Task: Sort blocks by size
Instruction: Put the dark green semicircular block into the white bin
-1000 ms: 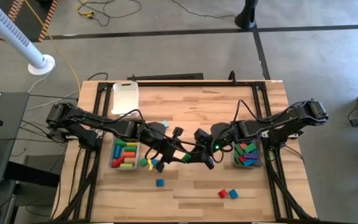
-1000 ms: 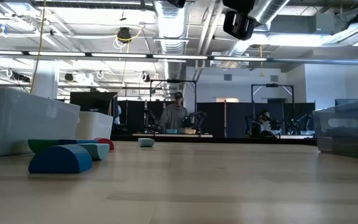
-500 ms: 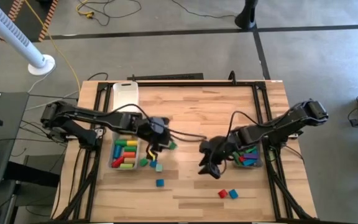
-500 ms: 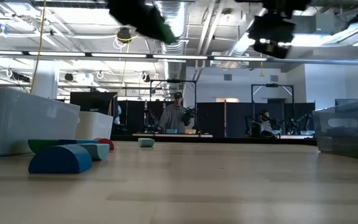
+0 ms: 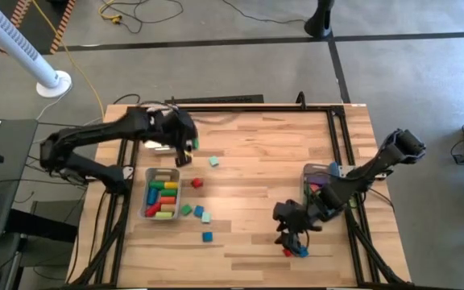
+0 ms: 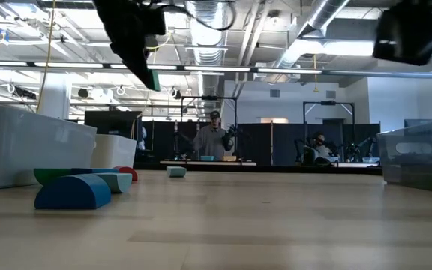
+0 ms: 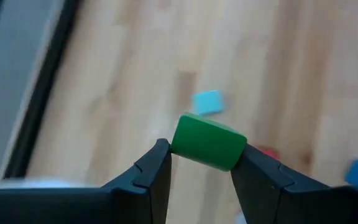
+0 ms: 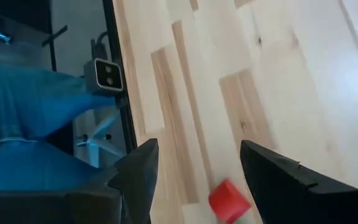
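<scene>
The left gripper (image 7: 201, 163), upper left in the high view, clamps a green block (image 7: 207, 141); release it squarely over its bin. The right gripper (image 8: 194, 165), lower right, gapes empty above a red block (image 8: 229, 201).

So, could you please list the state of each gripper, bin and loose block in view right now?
left gripper: shut on green block, raised near white tray
right gripper: open, above red block
left bin: holds blocks
right bin: holds blocks
teal block: loose on table
</scene>
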Motion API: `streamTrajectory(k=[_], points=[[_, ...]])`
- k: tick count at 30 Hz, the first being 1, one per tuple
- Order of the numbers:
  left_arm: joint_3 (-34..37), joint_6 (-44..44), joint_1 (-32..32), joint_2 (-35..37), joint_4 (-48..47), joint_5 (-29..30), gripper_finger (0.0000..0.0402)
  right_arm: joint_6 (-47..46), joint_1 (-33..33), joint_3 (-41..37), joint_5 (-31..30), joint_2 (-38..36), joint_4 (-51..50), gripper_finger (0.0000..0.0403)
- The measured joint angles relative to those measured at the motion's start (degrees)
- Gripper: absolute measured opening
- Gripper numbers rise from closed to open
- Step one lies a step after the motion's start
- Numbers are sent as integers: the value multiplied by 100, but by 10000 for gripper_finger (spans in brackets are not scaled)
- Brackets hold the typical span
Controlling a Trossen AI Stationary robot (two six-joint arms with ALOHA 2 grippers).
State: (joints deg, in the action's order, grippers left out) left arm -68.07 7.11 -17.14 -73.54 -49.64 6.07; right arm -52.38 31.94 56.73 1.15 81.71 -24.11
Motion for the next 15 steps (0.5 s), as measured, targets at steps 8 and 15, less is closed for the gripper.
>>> streamTrajectory(k=[8, 15], points=[[0, -332, -1474, 278, -602, 53, 140, -754, 711, 0, -841, 0, -137, 255], [51, -377, -2393, 222, -1155, 62, 140, -1169, 1189, 0, -1343, 0, -275, 255]])
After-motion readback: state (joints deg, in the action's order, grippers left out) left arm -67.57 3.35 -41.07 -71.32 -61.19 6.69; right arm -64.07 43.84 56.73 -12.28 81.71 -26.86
